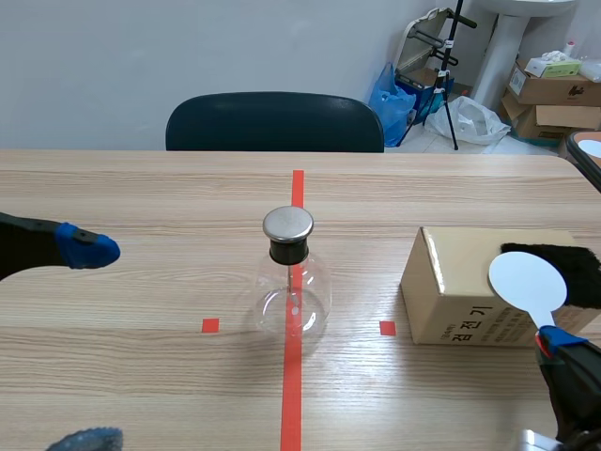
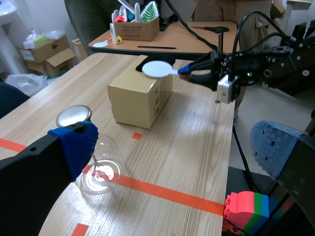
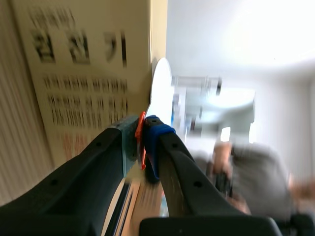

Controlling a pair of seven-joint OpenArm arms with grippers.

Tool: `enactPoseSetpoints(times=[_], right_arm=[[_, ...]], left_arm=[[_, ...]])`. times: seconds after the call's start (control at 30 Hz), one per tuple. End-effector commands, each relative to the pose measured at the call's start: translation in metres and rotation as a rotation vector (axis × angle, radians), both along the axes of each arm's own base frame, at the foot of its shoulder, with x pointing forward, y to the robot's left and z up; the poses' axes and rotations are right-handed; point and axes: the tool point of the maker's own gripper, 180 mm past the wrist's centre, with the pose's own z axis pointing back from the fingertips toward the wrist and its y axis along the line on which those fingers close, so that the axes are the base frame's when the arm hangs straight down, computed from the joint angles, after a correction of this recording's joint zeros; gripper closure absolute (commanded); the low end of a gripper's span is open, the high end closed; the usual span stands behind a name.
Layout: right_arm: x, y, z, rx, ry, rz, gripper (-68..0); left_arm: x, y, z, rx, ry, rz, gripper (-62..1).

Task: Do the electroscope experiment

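Gripping the white paddle (image 1: 528, 280), right tool (image 3: 142, 141) perhaps charges it at box (image 1: 451, 287); next touch electroscope cap (image 1: 287, 224). Left tool (image 2: 174, 147) open.

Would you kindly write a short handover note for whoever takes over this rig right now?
Left claw: open, empty, hovering left of the electroscope flask.
Right claw: shut on the handle of the white paddle, whose disc sits over the black pad on top of the cardboard box; contact cannot be told.
Flask: upright on the red tape line at table centre, metal cap on, nothing touching it.
Done: paddle in grip.
Left: probably bring the paddle to the metal cap.
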Motion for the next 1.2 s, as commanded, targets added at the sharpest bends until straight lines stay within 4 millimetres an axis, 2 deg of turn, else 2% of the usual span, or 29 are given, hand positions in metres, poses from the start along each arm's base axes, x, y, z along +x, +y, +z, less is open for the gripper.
enactPoseSetpoints(times=[0.0,0.03,0.07,0.13,0.17,0.2,0.3,0.33,0.37,0.47,0.5,0.53,0.63,0.67,0.77,0.8,0.83,0.93,0.97,1.1,1.13,1.17], right_arm=[[0.001,-0.036,0.012,-0.038,-0.059,-0.164,-1.7],[0.001,-0.041,0.013,-0.048,-0.058,-0.185,-1.7],[0.001,-0.032,0.012,-0.056,-0.054,-0.132,-1.7],[0.000,-0.001,0.011,-0.044,-0.055,0.042,-1.7],[-0.002,0.007,0.012,-0.037,-0.055,0.089,-1.7],[-0.002,0.007,0.012,-0.034,-0.056,0.087,-1.7],[-0.001,-0.032,0.012,-0.043,-0.052,-0.135,-1.7],[-0.001,-0.038,0.011,-0.050,-0.051,-0.167,-1.7],[-0.001,-0.032,0.010,-0.058,-0.046,-0.129,-1.7],[-0.006,0.013,0.010,-0.038,-0.046,0.125,-1.7],[-0.006,0.015,0.010,-0.034,-0.047,0.136,-1.7],[-0.004,0.008,0.011,-0.033,-0.051,0.091,-1.7],[-0.003,-0.032,0.010,-0.062,-0.043,-0.118,-1.7],[-0.004,-0.031,0.010,-0.068,-0.041,-0.107,-1.7],[-0.009,0.009,0.008,-0.053,-0.037,0.120,-1.7],[-0.011,0.015,0.008,-0.049,-0.035,0.157,-1.7],[-0.010,0.010,0.009,-0.046,-0.038,0.131,-1.7],[-0.005,-0.035,0.011,-0.061,-0.044,-0.125,-1.7],[-0.005,-0.040,0.011,-0.069,-0.043,-0.151,-1.7],[-0.008,0.006,0.009,-0.051,-0.041,0.104,-1.7],[-0.007,0.002,0.010,-0.045,-0.044,0.083,-1.7],[-0.005,-0.011,0.011,-0.044,-0.048,0.002,-1.7]], left_arm=[[0.000,-0.001,0.005,-0.035,0.002,0.005,-62.3],[0.000,-0.001,0.005,-0.034,0.001,0.005,-62.3],[0.000,-0.001,0.005,-0.033,0.000,0.006,-62.3],[0.000,-0.001,0.006,-0.032,-0.001,0.007,-62.3],[0.000,-0.001,0.006,-0.033,-0.001,0.007,-62.3],[0.000,-0.001,0.006,-0.033,-0.002,0.007,-62.3],[0.000,-0.001,0.006,-0.033,-0.002,0.007,-62.3],[0.001,0.000,0.006,-0.032,-0.003,0.007,-62.3],[0.001,0.000,0.006,-0.031,-0.004,0.009,-62.3],[0.001,0.000,0.006,-0.030,-0.005,0.010,-62.3],[0.001,0.000,0.006,-0.031,-0.005,0.010,-62.3],[0.001,0.000,0.006,-0.031,-0.005,0.010,-62.3],[0.001,0.000,0.006,-0.030,-0.005,0.010,-62.3],[0.001,0.000,0.006,-0.030,-0.005,0.010,-62.3],[0.001,0.000,0.006,-0.030,-0.005,0.010,-62.3],[0.001,0.000,0.006,-0.030,-0.005,0.010,-62.3],[0.001,0.000,0.006,-0.031,-0.005,0.010,-62.3],[0.001,0.000,0.006,-0.031,-0.005,0.010,-62.3],[0.001,0.000,0.006,-0.031,-0.005,0.010,-62.3],[0.001,0.000,0.006,-0.031,-0.005,0.010,-62.3],[0.001,0.000,0.006,-0.031,-0.005,0.010,-62.3],[0.001,0.000,0.006,-0.031,-0.005,0.010,-62.3]])
